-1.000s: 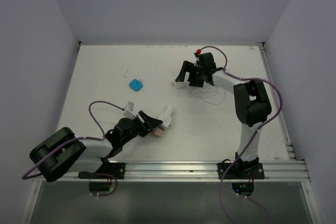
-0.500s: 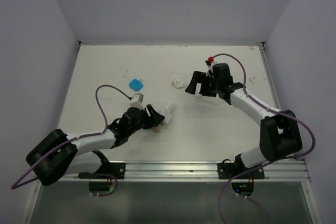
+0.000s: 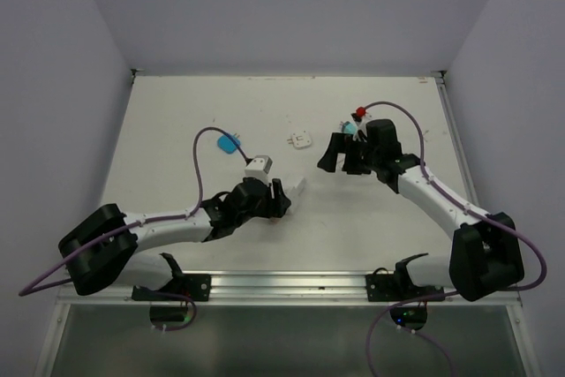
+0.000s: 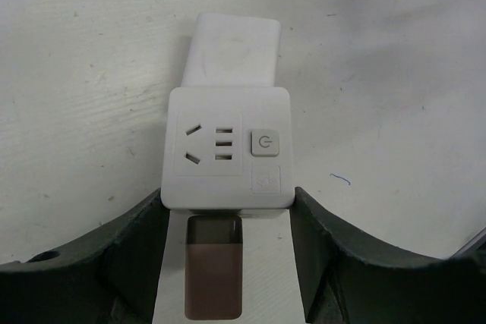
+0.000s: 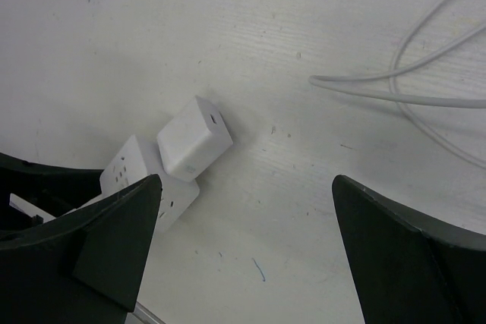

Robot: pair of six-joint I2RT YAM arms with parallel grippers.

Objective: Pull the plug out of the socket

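The socket lies flat on the tabletop near the front middle, face up toward my left wrist camera. The plug is seated against its far side, the two touching with no gap that I can see. So I judge the main step as not done: nothing is separated yet.

What is in place is the hold. My left end effector is clenched on the socket, its dark fingers pressed to the near corners on either side. My right end effector is released, jaws spread wide with only bare tabletop between them. It hovers apart from the plug, which sits ahead of it and toward its left finger in the right wrist view. What is left, as I read it: bring the right one over the plug, close on it, and draw it straight away from the socket while the left holds firm.

As for writing, the socket's face carries a power symbol on a square button and a faint embossed mark just below it that I cannot read. Beside them are two slanted slots and three short ones. The plug's top is blank, and I find no legible brand name. Farther out lie a small white block, a blue piece and a loose white cable
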